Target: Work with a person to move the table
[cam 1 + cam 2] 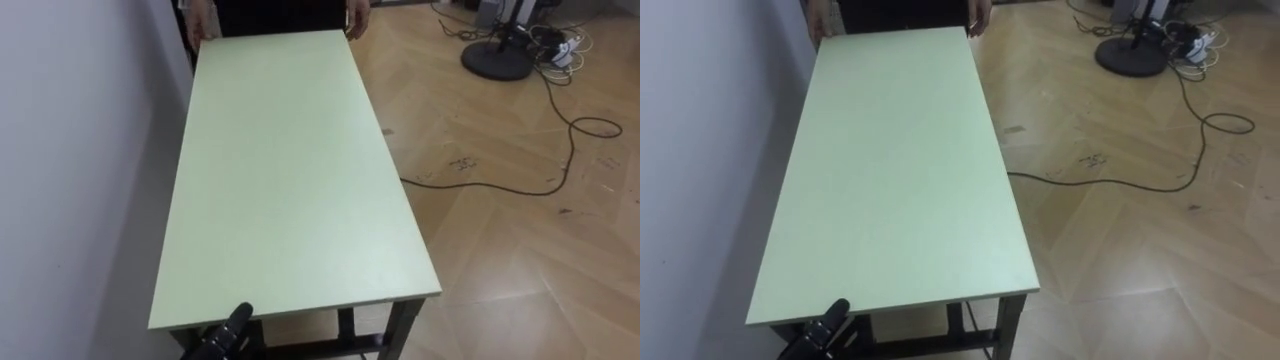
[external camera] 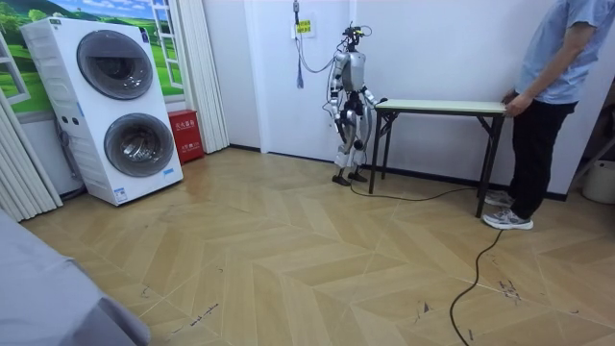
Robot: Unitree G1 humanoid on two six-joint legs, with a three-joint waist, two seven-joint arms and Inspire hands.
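Left hand (image 1: 227, 333) is down at the near edge of the tabletop (image 1: 280, 180) by the wall (image 1: 70, 150), can't tell its grip; person (image 2: 548, 86) has the far end, so I'd lift level and match their pace.

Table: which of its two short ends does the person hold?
The far end, opposite the robot: the person's hands are at its two corners.
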